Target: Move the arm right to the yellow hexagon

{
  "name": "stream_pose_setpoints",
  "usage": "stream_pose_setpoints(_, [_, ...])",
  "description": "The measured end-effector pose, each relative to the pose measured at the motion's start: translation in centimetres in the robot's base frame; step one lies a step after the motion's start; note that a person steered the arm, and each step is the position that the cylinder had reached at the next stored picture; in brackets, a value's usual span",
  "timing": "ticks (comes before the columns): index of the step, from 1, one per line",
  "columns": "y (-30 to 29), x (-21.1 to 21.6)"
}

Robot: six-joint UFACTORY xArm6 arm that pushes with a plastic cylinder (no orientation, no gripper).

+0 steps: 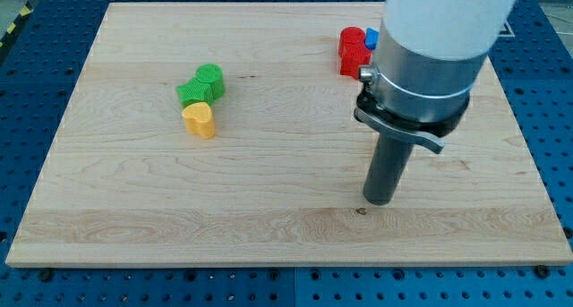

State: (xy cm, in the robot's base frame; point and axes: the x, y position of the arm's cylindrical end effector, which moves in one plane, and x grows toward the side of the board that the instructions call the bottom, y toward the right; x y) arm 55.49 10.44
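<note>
My tip [379,200] rests on the wooden board [269,217], right of centre and toward the view's bottom. No yellow hexagon can be made out; the only yellow block [200,120] looks heart-shaped and lies far to the view's left of the tip. Two green blocks touch it: a green star-like one [192,94] just above it and a green round one [210,78] above that. Two red blocks [353,50] and a small blue block [370,38] sit near the view's top, partly hidden by the arm's white body [443,29].
The board lies on a blue perforated table [546,83]. The arm's wide grey collar [416,92] hides part of the board's right side.
</note>
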Motion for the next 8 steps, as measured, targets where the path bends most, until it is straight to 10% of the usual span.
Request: stream_pose_setpoints(8, [15.0,-4.9])
